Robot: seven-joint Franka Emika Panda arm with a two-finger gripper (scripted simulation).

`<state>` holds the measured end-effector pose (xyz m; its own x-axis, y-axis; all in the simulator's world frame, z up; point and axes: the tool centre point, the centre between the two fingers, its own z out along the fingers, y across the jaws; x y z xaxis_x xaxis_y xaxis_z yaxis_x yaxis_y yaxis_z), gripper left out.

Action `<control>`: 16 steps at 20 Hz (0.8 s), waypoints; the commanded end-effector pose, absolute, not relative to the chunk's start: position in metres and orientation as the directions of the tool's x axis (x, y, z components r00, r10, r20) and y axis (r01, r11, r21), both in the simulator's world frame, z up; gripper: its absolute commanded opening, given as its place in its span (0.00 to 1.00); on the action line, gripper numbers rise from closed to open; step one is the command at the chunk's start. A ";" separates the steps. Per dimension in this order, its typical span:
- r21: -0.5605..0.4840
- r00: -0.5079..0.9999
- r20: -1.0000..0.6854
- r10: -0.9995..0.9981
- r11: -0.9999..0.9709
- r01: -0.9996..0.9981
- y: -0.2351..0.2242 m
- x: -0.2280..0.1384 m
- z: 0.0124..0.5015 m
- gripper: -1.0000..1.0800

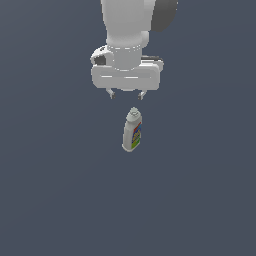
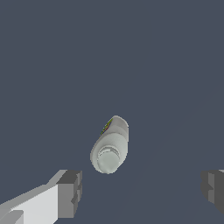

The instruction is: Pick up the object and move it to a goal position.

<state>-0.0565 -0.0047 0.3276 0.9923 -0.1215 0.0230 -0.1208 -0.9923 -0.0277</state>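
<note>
Dark slate bench is seen throughout. At its centre the bottle [image 1: 132, 131] is standing upright, ungrasped, cap at the top. Above it, the gripper [image 1: 126, 94] is held with fingers [image 2: 70, 194] spread wide; pickup and transfer remain undone.

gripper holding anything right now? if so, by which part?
Nothing held. The gripper is open, with the bottle apart from it, its cap toward the fingers, not between them.
</note>
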 end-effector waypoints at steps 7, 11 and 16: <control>-0.025 0.970 0.016 -0.241 -0.970 -0.241 0.000 -0.057 0.319 0.96; -0.022 0.946 0.011 -0.325 -0.946 -0.324 0.004 -0.058 0.313 0.96; -0.018 0.902 0.007 -0.432 -0.902 -0.432 0.008 -0.059 0.306 0.96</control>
